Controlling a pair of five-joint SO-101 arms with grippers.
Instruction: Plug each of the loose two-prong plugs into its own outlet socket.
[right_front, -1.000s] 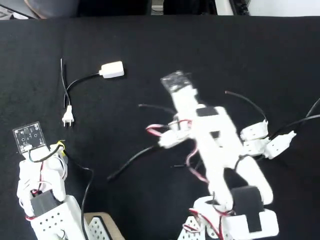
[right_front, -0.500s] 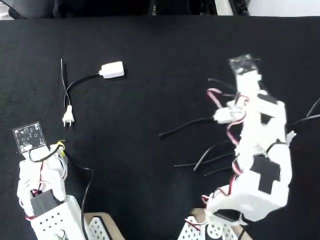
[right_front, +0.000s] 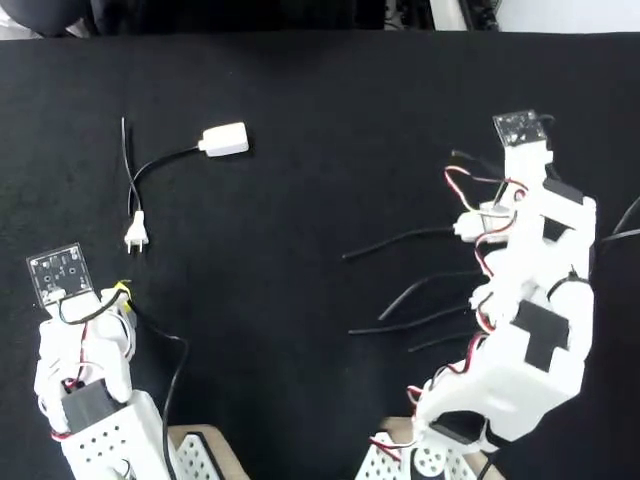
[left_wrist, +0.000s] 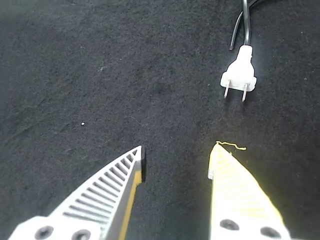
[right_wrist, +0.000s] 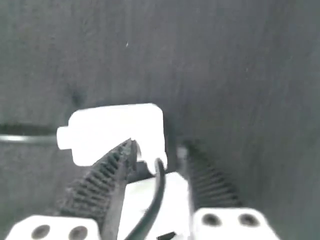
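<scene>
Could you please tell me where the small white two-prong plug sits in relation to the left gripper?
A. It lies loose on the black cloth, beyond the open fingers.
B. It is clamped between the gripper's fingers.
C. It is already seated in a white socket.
A: the small white two-prong plug lies on the black cloth, clear of the left gripper, whose fingers stand apart with nothing between them.
</scene>
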